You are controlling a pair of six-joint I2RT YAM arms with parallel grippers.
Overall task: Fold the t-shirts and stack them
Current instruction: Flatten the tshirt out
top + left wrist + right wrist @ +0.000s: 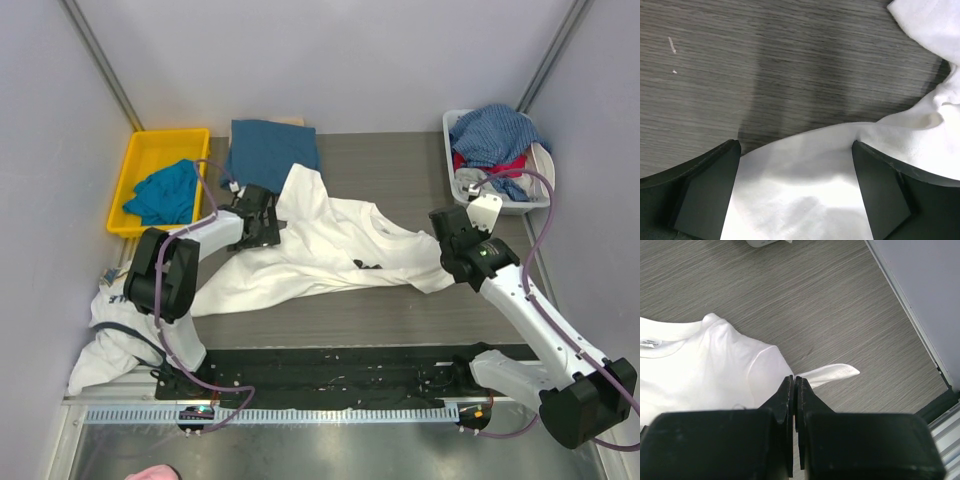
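The grey wood-grain worktop (400,165) is seen across the frame's middle. A large white t-shirt (320,250) is spread crumpled over its centre, black marks on the chest. A folded dark blue t-shirt (270,150) is laid at upper centre. A yellow bin (145,150) is placed upper left, a white basket (460,180) upper right. The left end effector (262,222) is spread wide over white cloth; the right end effector (796,390) is clenched, whether on fabric cannot be told.
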